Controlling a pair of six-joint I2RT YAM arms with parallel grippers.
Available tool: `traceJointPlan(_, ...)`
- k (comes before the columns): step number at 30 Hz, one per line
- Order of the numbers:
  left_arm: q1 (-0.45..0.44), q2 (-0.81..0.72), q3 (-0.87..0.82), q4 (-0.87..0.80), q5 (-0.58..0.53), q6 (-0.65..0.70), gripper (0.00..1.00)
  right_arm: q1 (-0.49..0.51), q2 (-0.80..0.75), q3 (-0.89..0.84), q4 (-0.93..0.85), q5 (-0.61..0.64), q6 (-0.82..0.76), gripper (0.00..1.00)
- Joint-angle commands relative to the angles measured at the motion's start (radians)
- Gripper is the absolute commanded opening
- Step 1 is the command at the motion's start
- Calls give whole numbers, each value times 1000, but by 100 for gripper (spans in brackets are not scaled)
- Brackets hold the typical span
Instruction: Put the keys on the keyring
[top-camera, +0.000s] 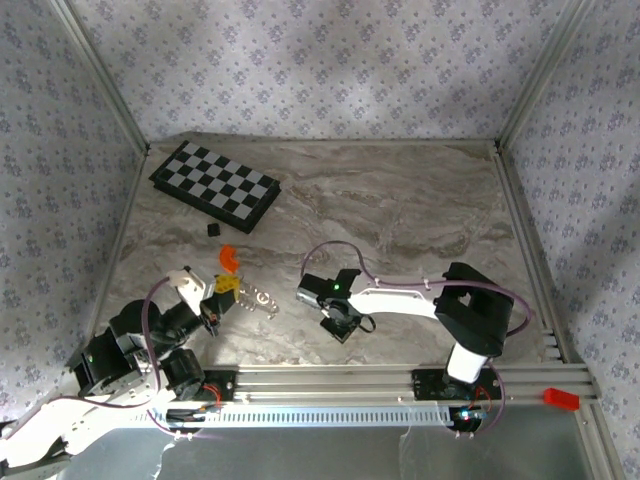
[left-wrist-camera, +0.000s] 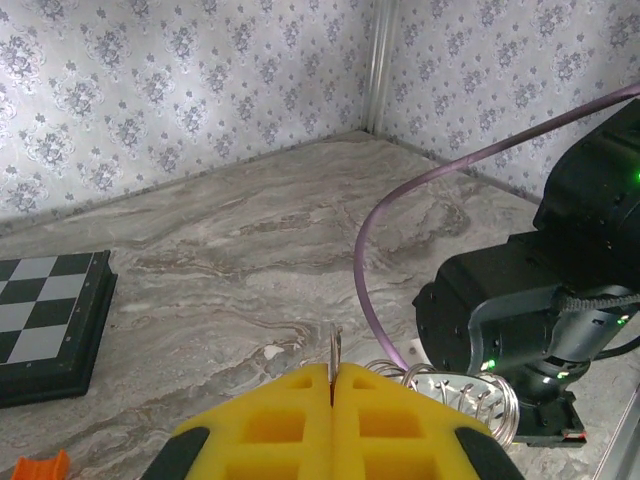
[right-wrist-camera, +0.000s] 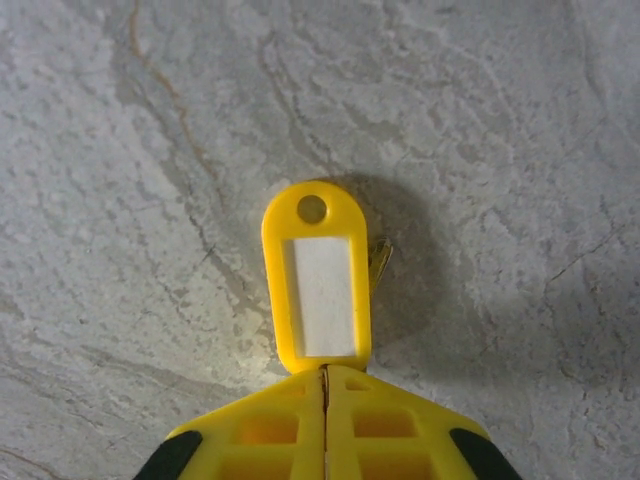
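Note:
The keyring is a thin silver ring with small silver loops fanned round it, held up above the marble table. My left gripper is shut on the ring's upright edge; from above, that gripper sits just left of the keyring. The keys show as a small gold piece peeking from behind a yellow tag with a white label. My right gripper is shut on the tag's lower end, holding it just above the table. Seen from overhead, the right gripper points down, right of the keyring.
A black-and-white checkerboard lies at the back left, with a small black piece and an orange plastic piece nearer the left arm. A red object rests on the front rail. Wallpapered walls enclose the table.

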Motion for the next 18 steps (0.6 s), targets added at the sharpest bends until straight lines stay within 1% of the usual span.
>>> traceJointPlan(1, 2, -6, 4, 85, 15, 7, 0, -11, -30, -17, 8, -41, 17, 16)
traceJointPlan(4, 2, 1, 1, 91, 25, 6, 0, -14, -75, -38, 23, -55, 26, 28)
traceJointPlan(6, 3, 4, -4, 94, 25, 6, 0, -21, -114, -58, 26, -55, 46, 33)
traceJointPlan(10, 2, 4, -6, 98, 25, 7, 0, -34, -207, -115, 49, -53, 97, 34)
traceJointPlan(12, 2, 4, -5, 99, 26, 8, 0, -37, -273, -166, 86, -73, 129, 37)
traceJointPlan(16, 3, 5, -8, 108, 35, 11, 0, -53, -392, -272, 206, -113, 159, 41)
traceJointPlan(18, 2, 8, -9, 109, 41, 12, 0, -63, -439, -327, 278, -117, 157, 41)
